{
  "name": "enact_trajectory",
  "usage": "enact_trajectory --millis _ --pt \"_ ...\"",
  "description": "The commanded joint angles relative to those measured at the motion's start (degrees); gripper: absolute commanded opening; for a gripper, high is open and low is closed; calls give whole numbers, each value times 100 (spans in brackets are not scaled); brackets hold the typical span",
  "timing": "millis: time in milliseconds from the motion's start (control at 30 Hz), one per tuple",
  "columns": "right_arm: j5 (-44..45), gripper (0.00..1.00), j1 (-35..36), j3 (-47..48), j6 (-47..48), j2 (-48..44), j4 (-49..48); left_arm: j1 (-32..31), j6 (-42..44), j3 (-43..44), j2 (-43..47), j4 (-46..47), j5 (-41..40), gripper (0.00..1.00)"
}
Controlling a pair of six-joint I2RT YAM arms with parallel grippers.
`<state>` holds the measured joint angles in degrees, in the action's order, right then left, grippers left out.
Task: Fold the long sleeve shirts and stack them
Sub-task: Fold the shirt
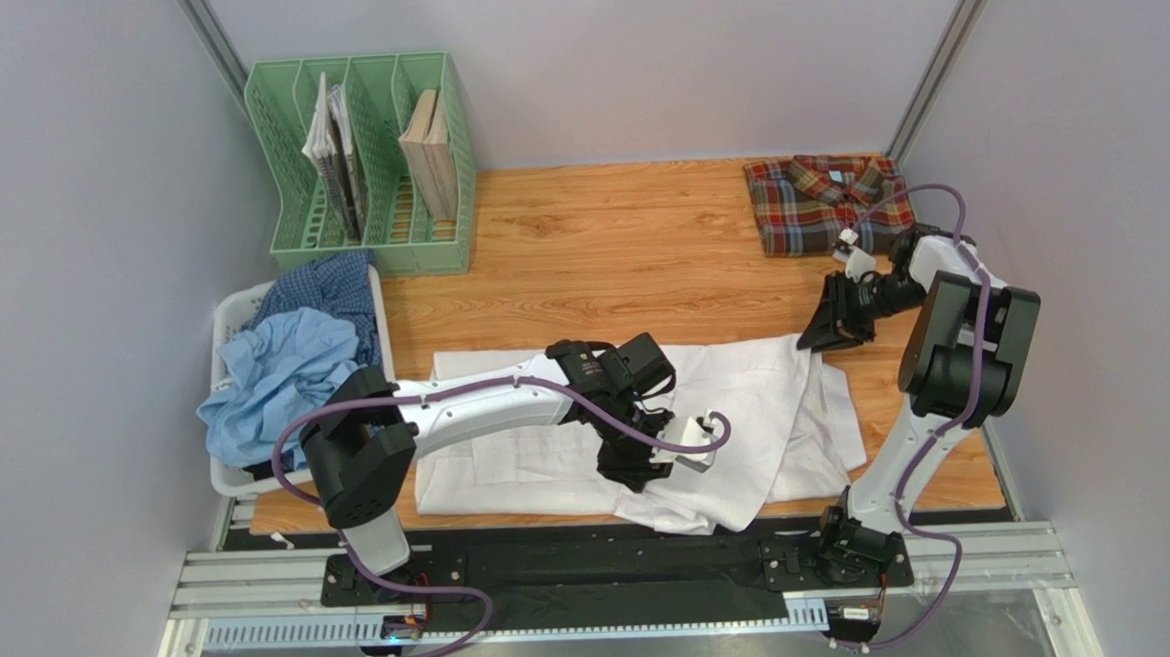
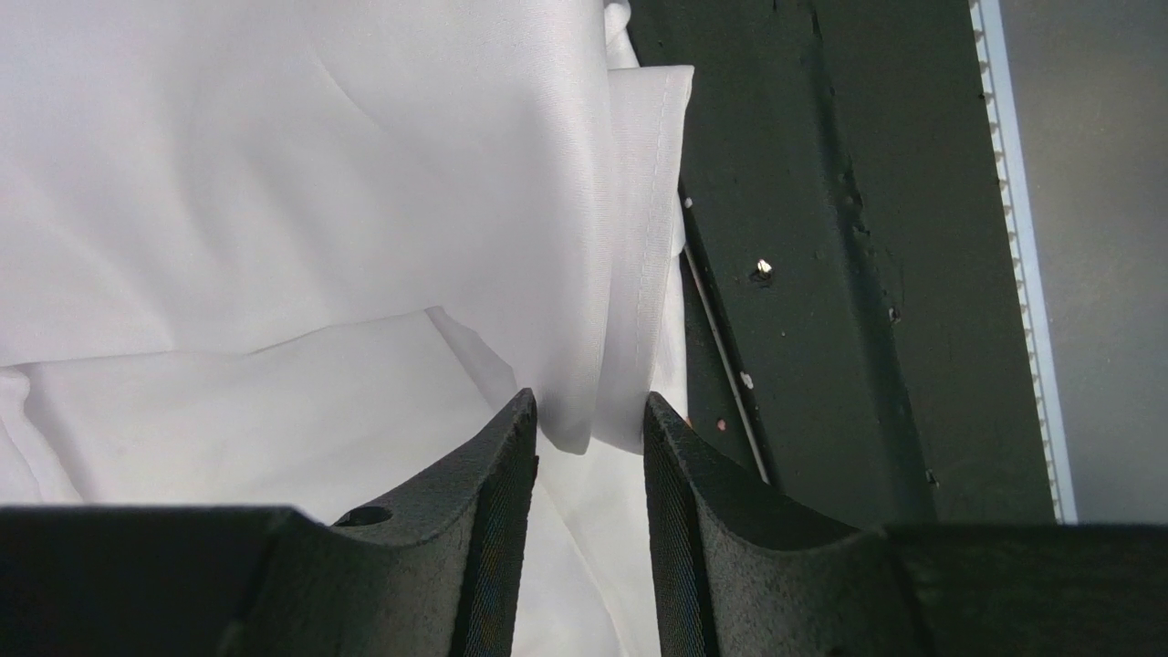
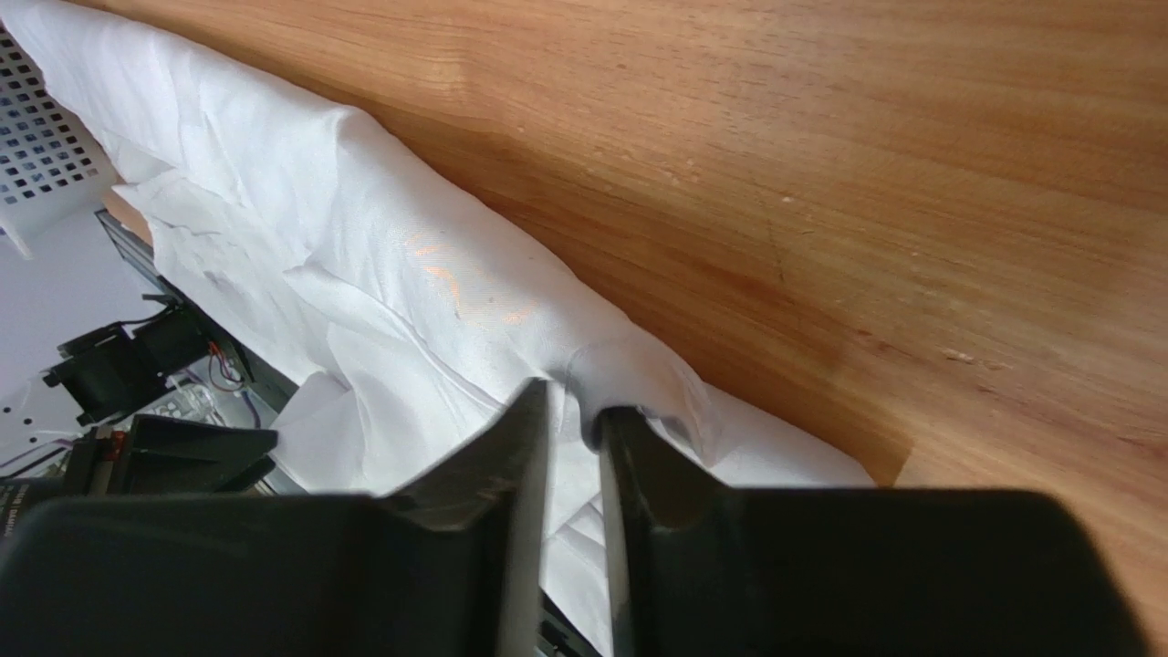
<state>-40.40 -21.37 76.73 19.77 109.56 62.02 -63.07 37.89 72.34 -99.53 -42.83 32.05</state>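
Note:
The white long sleeve shirt (image 1: 522, 437) lies spread across the table's near half, its front hem hanging over the edge. My left gripper (image 1: 644, 473) hovers over that near edge. In its wrist view the gripper (image 2: 590, 404) is open, and a folded hem of the white shirt (image 2: 274, 205) sits just at the fingertips, apart from the pads. My right gripper (image 1: 832, 331) is at the shirt's far right edge. In the right wrist view the gripper (image 3: 569, 397) has its jaws a narrow gap apart over a raised pucker of the white shirt (image 3: 343, 233). A folded plaid shirt (image 1: 825, 203) lies at the back right.
A white basket (image 1: 238, 475) at the left holds a crumpled light blue shirt (image 1: 278, 382) and a dark blue checked one (image 1: 326, 290). A green file rack (image 1: 365, 175) with books stands at the back left. The black base rail (image 2: 850, 274) runs below the table's near edge.

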Motion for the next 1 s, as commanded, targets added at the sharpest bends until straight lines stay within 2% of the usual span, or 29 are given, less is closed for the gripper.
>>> enact_trajectory --millis 0,133,267,400,500,600,633,700,833,967 --pt "-20 30 -174 62 -219 31 -129 -13 87 -88 223 178 30 41" --pt "-195 47 -193 -280 9 -373 117 -13 0 -246 372 249 -50 42" --pt "-345 53 -175 -545 45 -681 179 -13 -106 -369 513 293 -59 43" --pt "-258 53 -122 -650 1 -524 39 -13 -141 -431 618 301 -59 45" --pt "-249 46 -105 -686 -165 -418 -207 -13 -141 -492 697 284 -85 46" --pt "-126 26 -105 -554 -315 -277 -523 101 -395 -493 707 363 -234 47" --pt "22 12 -105 -510 -403 -216 -646 224 -483 -440 698 398 -243 46" --pt "129 0 -122 -405 -447 -189 -717 768 -730 -326 636 468 -252 45" --pt "313 0 -113 -448 -623 -286 -1033 1901 -1046 157 399 416 -357 42" --pt "559 0 -140 -501 -834 -347 -1315 2867 -810 141 198 171 -743 41"
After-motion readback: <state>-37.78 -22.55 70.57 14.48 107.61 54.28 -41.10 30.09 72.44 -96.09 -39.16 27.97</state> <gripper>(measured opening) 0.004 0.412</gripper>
